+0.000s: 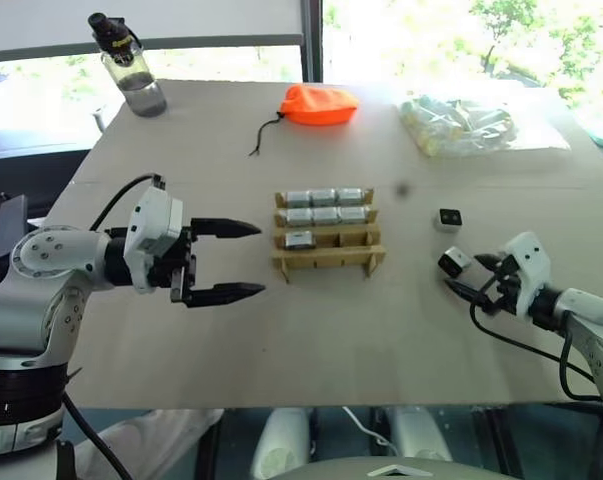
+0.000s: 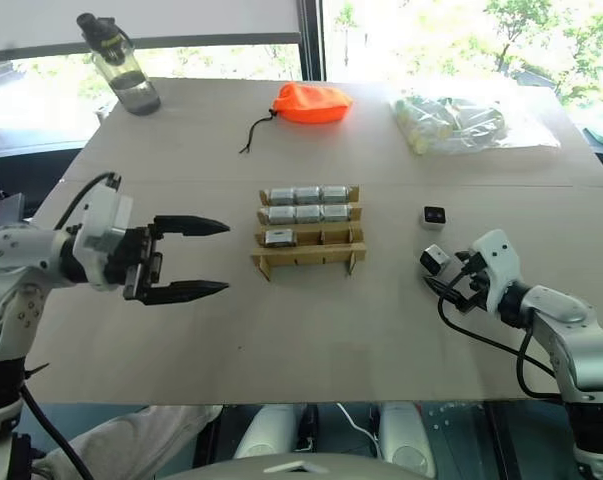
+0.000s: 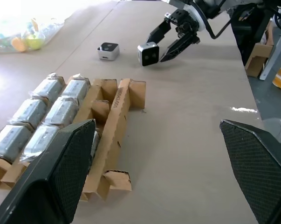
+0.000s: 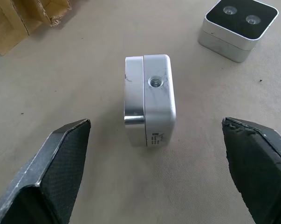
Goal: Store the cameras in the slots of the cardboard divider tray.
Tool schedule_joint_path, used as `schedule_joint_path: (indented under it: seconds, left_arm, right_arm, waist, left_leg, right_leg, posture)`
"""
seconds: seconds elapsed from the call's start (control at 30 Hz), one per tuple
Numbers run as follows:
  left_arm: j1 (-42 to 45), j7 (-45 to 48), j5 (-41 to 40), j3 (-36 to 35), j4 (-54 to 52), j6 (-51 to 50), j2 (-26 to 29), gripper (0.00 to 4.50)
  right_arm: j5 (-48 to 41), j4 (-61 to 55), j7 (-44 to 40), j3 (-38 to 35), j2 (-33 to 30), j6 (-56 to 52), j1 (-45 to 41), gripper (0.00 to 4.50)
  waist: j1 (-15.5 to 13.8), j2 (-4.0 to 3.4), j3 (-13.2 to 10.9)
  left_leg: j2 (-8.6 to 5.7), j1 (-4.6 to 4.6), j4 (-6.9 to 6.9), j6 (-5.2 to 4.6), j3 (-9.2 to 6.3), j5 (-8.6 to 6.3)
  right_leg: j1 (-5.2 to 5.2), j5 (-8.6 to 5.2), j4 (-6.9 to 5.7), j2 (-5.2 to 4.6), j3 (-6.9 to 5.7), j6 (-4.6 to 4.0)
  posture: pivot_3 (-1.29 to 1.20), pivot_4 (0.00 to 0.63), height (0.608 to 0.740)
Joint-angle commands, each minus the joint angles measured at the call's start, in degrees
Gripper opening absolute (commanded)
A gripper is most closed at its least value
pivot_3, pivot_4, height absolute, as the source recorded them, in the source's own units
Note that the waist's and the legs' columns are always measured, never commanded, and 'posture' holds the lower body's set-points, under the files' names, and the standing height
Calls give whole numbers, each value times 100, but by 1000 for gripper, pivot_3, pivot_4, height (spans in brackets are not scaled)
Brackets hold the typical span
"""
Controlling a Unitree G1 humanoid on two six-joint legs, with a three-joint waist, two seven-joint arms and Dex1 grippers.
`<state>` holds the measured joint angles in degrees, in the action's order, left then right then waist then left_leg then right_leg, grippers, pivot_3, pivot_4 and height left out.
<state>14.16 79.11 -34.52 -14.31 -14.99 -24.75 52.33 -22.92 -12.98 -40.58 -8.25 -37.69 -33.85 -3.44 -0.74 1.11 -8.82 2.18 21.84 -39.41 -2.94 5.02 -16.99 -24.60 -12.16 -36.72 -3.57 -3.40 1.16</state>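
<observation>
The cardboard divider tray (image 1: 326, 262) stands at the middle of the table, with several cameras (image 1: 324, 197) in its back slots and one (image 1: 299, 239) in a nearer row. Two loose cameras are to its right: one (image 1: 449, 218) lies lens-up, the other (image 4: 148, 98) stands on its side. My right gripper (image 1: 466, 275) is open, with a finger on each side of this standing camera and neither touching it. My left gripper (image 1: 239, 260) hangs open and empty just left of the tray, pointing at it.
An orange drawstring pouch (image 1: 319, 103) lies at the back centre. A clear bag of rounded coloured items is at the back right and a water bottle (image 1: 131, 65) at the back left. The table's front edge (image 1: 301, 402) runs close below both arms.
</observation>
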Motion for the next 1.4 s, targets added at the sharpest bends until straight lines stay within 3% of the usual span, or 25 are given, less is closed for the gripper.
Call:
schedule_joint_path:
  seconds: [0.03,0.2,0.43,0.7,1.0,1.4]
  left_arm:
    - [9,39,-155,-172,-115,57,172,4500]
    - [-44,130,-335,-212,-176,35,272,4500]
    - [-104,168,-416,-253,-133,76,357,4500]
    - [-193,106,-302,-381,104,245,443,4500]
    - [-768,44,-334,-947,7,438,438,4500]
    - [-1832,-424,-402,-1698,-415,497,88,4500]
  right_arm:
    - [-117,-119,-8,-164,-14,16,-121,3200]
    - [-124,-40,-73,-160,-28,102,-157,705]
    - [-98,-107,-214,-93,-106,241,-233,660]
    - [-69,-149,-1601,926,-326,781,-1783,660]
    - [805,2029,-3192,2528,584,2225,-4097,660]
    - [1641,5319,-3657,2749,1942,4134,-5784,660]
  waist:
    - [0,0,0]
    - [0,0,0]
    - [1,0,0]
    - [106,-7,-5]
    - [142,-7,-7]
    - [156,-13,-11]
  left_leg:
    - [0,0,0,0,1,0]
    - [0,-1,0,0,0,0]
    - [0,-1,1,0,1,0]
    - [4,-5,3,0,5,0]
    - [3,13,8,0,8,-1]
    - [5,15,14,4,0,0]
  right_leg:
    - [0,0,0,0,0,0]
    - [0,0,0,0,0,0]
    - [-1,0,0,0,0,0]
    - [-4,0,-2,7,4,0]
    - [-20,1,3,1,0,-2]
    - [-22,2,-1,-7,-13,-5]
  posture:
    - [0,150,740]
    - [0,150,740]
    - [0,150,740]
    - [0,150,740]
    - [0,150,740]
    - [0,150,740]
